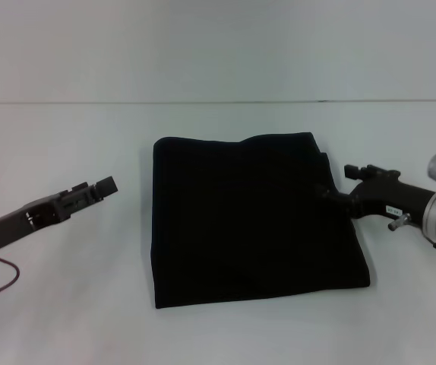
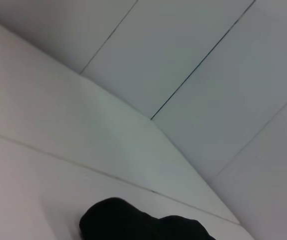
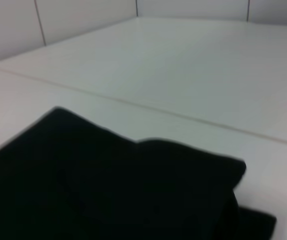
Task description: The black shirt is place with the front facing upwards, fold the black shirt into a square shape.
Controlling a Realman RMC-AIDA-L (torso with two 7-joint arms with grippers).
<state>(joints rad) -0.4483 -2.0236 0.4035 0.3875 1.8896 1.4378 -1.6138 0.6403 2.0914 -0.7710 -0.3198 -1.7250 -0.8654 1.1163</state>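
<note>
On the white table (image 1: 66,304), at the middle of the head view, the black shirt (image 1: 248,220) lay folded into a shape close to a square. Its left edge ran straight, and its near edge was almost parallel to the front of the table. The far edge had a small step where one layer rose a little above the other, and the right edge slanted outward toward the near right corner. No lettering showed on the upper face. Wide bare table lay to the left of the cloth, in front of it and behind it as far as the seam line near the wall (image 1: 218,46); on the right side the room was smaller.

The left gripper (image 1: 100,188) hovered to the left of the shirt, apart from it and touching nothing. Whether its fingers were open or closed could not be told. In the left wrist view only a corner of the shirt (image 2: 138,225) appeared.

The right gripper (image 1: 332,188) was at the right edge of the shirt, near the far right corner, with its tip against the cloth. Its fingers were open, not pinching the fabric. The right wrist view showed the stepped layers of the shirt (image 3: 108,190) from close.
</note>
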